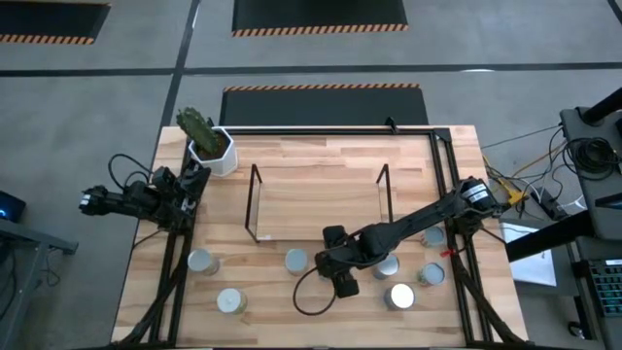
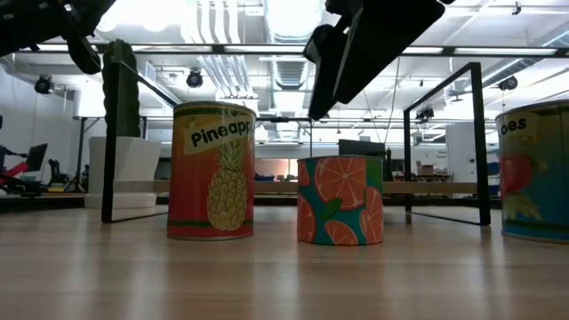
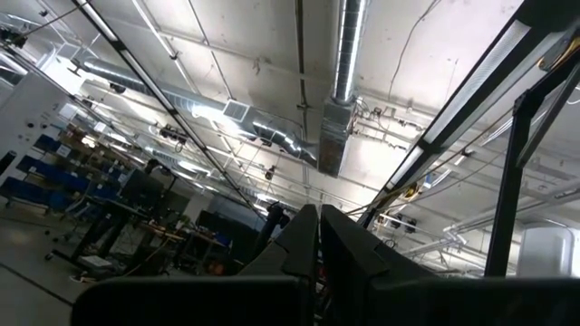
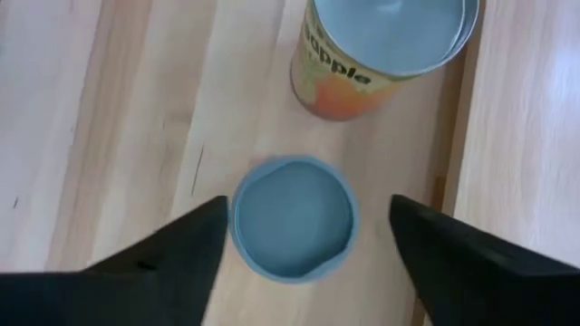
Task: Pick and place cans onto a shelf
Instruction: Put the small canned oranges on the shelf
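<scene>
Right wrist view shows the right claw (image 4: 304, 244) spread open, straddling a can (image 4: 292, 217) on the tabletop (image 4: 109, 109) before the shelf (image 1: 316, 209). Stiff, smooth metal, probably slippery; grip mid-wall. Left claw (image 3: 317, 240) waits closed.

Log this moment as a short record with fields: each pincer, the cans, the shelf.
right pincer: open, above a short can, one finger on each side, not touching
neighbouring can: pineapple can stands just beyond it
left pincer: shut, raised at the table's left side near the plant pot, pointing at the ceiling
cans on table: seven visible in the high view, all upright in front of the shelf
shelf: no cans on it
</scene>
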Controlling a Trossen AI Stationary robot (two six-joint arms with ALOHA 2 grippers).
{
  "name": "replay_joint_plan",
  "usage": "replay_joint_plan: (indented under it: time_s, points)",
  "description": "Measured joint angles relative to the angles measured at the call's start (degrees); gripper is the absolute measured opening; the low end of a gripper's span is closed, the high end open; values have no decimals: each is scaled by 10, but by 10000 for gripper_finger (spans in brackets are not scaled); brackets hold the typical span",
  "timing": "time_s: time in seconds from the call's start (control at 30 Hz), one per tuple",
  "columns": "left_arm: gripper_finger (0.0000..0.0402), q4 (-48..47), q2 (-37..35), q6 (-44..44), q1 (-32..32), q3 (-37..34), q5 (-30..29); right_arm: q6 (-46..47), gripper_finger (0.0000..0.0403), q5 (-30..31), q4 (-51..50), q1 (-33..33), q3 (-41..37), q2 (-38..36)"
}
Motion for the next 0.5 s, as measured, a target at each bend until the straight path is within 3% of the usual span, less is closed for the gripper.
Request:
replay_joint_plan:
  time_s: [0.17,0.5]
  points:
    - [0,0,0,0,0,0,0,-1,358,0,7,1,-1,19]
    - [0,0,0,0,0,0,0,-1,364,-16,3,2,-2,57]
